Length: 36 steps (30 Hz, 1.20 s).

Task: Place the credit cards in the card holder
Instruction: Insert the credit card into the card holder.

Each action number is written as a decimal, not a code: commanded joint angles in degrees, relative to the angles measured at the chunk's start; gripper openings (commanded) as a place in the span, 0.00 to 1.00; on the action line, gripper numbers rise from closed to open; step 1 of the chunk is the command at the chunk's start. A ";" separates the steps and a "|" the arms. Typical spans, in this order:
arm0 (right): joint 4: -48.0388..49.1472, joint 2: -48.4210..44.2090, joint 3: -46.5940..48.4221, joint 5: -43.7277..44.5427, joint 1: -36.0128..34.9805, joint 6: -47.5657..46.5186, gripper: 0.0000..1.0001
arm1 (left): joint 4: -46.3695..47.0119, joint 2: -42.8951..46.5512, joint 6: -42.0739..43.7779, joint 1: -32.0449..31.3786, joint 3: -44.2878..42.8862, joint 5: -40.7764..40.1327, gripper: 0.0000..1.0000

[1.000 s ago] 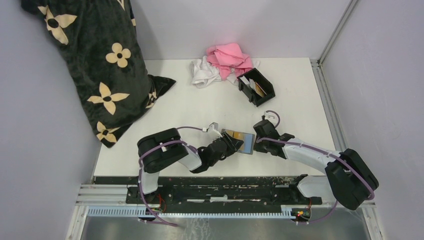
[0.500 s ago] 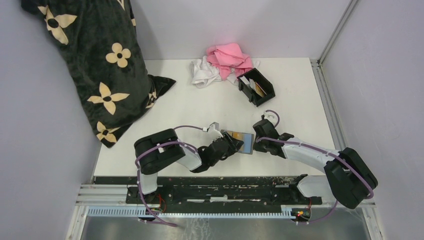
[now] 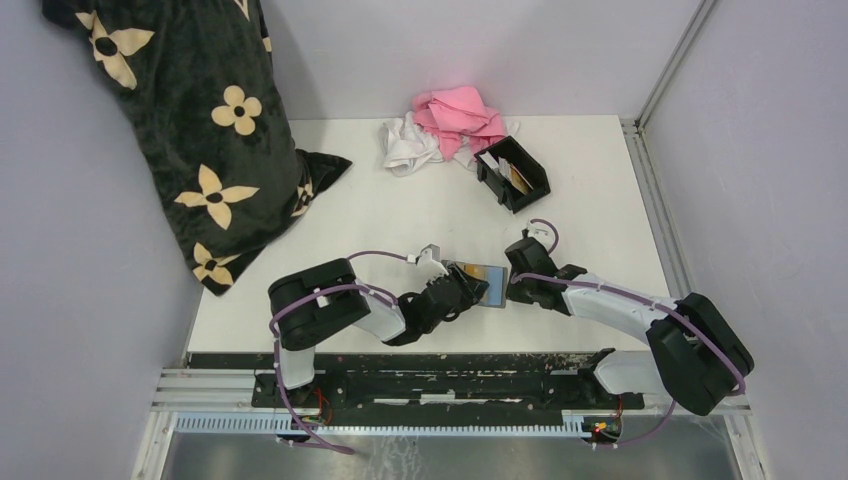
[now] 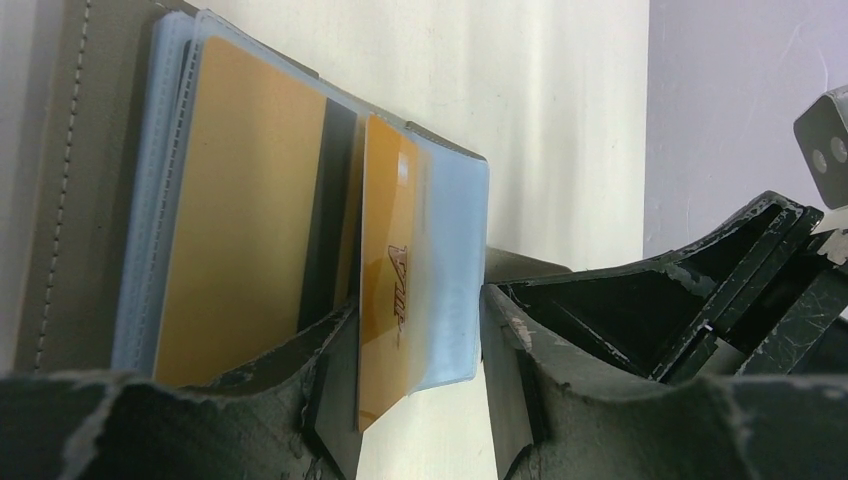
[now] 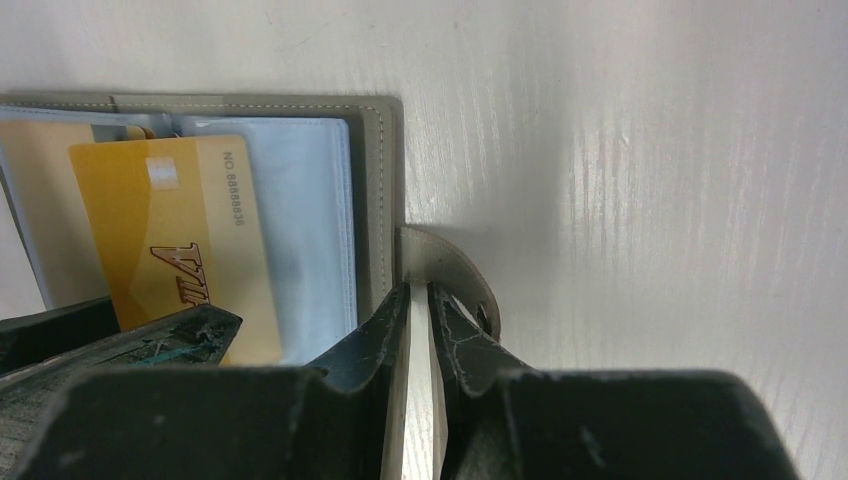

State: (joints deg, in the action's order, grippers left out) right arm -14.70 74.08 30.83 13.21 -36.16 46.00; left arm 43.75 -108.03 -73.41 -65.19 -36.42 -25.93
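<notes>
At the lower middle of the top view, the open grey wallet (image 3: 484, 281) lies on the table (image 3: 400, 220), and the left fingers (image 4: 335, 420) stand partly apart on either side of a gold card (image 4: 388, 290) sticking out of its clear sleeve, with a gap showing on one side, so not clamped. The right fingers (image 5: 395, 330) are nearly closed, pinching the wallet tab (image 5: 450, 270) at the wallet's edge. The black card holder (image 3: 537, 176) sits well apart toward the upper right, already with cards standing in it.
</notes>
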 commanded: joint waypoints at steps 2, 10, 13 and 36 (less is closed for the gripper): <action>0.96 1.56 0.87 0.05 -0.23 0.24 0.18 | -19.94 -3.73 3.02 -0.70 3.94 -0.35 0.53; 1.06 1.95 0.80 0.15 -0.22 0.17 0.17 | -23.14 -3.15 2.61 -1.09 4.43 -1.72 0.55; 1.31 2.22 0.82 -0.02 -0.25 0.19 0.17 | -23.31 -2.79 2.04 -1.40 5.52 -1.68 0.55; 1.19 1.78 1.17 -0.68 -0.31 0.02 0.17 | -30.80 -2.81 2.69 -2.00 4.31 -4.18 0.61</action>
State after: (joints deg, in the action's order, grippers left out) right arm -12.01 75.61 31.20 12.64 -36.25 46.15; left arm 38.54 -104.53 -75.88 -66.98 -34.61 -30.04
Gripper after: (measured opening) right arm 0.173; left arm 0.591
